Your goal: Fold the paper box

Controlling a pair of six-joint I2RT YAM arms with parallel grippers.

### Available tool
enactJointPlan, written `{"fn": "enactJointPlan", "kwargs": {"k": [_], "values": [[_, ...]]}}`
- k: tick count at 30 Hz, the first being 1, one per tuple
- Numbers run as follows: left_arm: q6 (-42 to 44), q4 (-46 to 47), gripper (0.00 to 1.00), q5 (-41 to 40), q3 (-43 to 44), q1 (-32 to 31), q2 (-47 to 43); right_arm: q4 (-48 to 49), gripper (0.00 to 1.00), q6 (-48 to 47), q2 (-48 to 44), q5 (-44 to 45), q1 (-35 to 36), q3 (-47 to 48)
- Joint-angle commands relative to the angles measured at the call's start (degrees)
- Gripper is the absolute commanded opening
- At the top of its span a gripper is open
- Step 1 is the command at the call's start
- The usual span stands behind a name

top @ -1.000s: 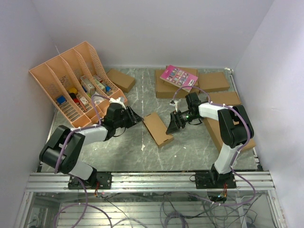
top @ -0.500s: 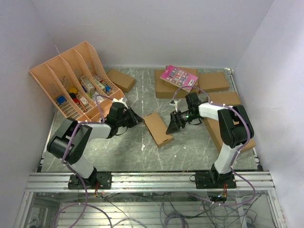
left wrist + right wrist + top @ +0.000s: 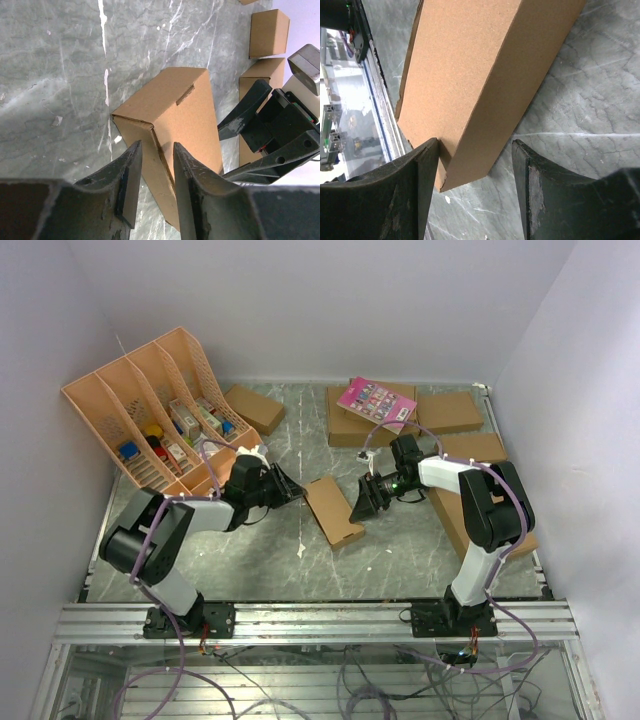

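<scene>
Brown paper box (image 3: 333, 510) | between left fingers (image 3: 127, 185), right fingers (image 3: 410, 195) | orange rack (image 3: 205, 370) left

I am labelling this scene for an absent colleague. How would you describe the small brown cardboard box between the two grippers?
On the grey marbled table, look at the middle, where the left gripper and the right gripper face each other. Between them lies a narrow oblong box of plain brown cardboard. The other brown boxes sit along the far and right edges.
</scene>
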Motion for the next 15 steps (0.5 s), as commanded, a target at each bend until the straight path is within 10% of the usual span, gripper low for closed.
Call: {"fn": "enactJointPlan", "kwargs": {"k": [1, 15], "values": [[0.9, 1.9, 0.45, -0.2, -1.1, -0.2, -3.7, -1.1, 0.59, -4.2, -2.5, 3.9, 0.3, 1.2], [-1.1, 14.6, 0.86, -7.7, -18.6, -0.1, -23.4, 5.8, 0.65, 6.9, 2.3, -3.4, -1.5, 6.9]]}}
